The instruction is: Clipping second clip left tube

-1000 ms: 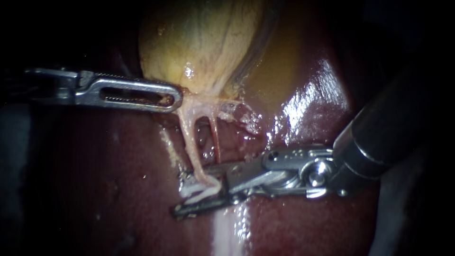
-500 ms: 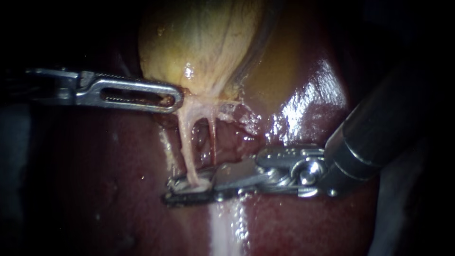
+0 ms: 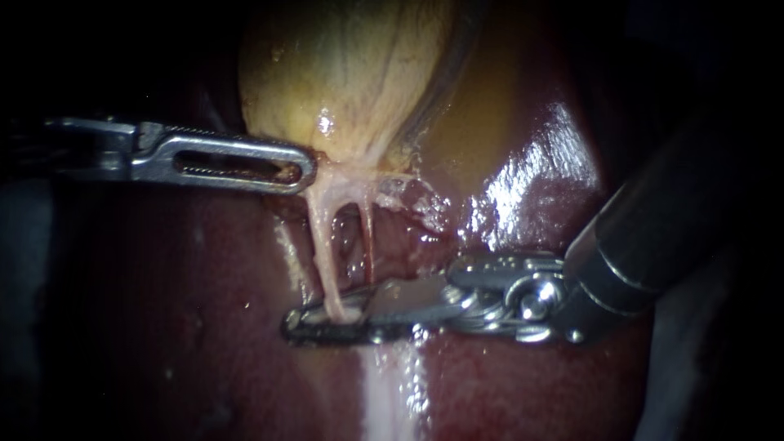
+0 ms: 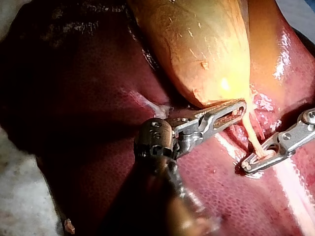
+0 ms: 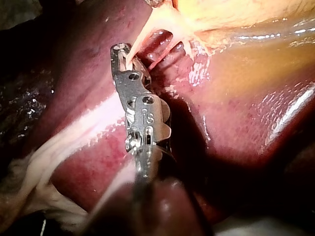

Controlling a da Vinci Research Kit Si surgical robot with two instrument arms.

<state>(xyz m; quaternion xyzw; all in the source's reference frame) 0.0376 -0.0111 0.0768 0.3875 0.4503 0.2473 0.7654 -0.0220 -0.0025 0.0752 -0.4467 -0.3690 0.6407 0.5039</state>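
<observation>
Between right instrument (image 3: pixel 318 325) jaws, left tube (image 3: pixel 321 245) btm end hidden.

I can read no word, label, brand, number or sign anywhere in these views, except the letters 'IS' on the right instrument.

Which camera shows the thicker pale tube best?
The endoscope view: the left tube shows full length, from gallbladder into the right instrument. The left wrist view shows it smaller, past the left instrument; the right wrist view, foreshortened.

A pale, speckled surface (image 4: pixel 17 196) borders the scene; beyond lies darkness.
</observation>
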